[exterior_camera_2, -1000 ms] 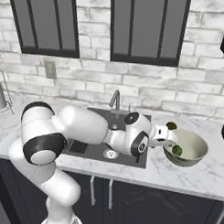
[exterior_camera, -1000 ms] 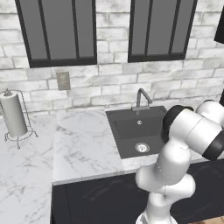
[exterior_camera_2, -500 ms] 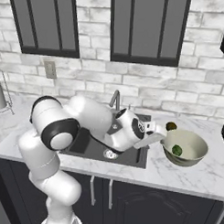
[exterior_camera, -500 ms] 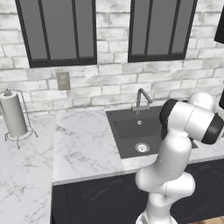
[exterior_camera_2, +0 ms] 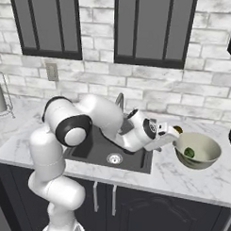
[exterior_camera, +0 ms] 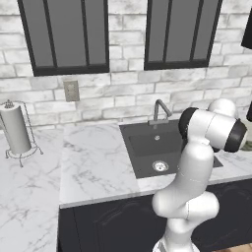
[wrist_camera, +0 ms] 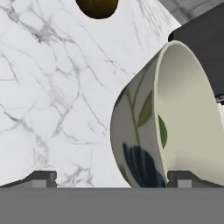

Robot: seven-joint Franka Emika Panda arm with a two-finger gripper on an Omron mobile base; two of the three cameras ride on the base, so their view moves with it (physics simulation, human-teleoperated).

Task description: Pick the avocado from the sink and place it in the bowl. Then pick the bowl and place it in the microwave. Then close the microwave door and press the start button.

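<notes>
The hand (exterior_camera_2: 175, 137) stands spread wide at the bowl's (exterior_camera_2: 201, 153) left rim, right of centre in frame, avocado (exterior_camera_2: 189, 152) on the counter beyond the bowl. Best to straddle that rim squarely before closing, keeping the bowl level off the table (exterior_camera_2: 181, 178).

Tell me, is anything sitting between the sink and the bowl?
Right base view: the robot's open gripper reaches there, above bare marble between sink and bowl.

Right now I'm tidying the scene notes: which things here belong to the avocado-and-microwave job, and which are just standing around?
Job:
avocado, lying on the counter
bowl on the counter
sink
gripper, jaws open beside the bowl's rim

Standing around:
paper towel holder
wall outlet
</notes>
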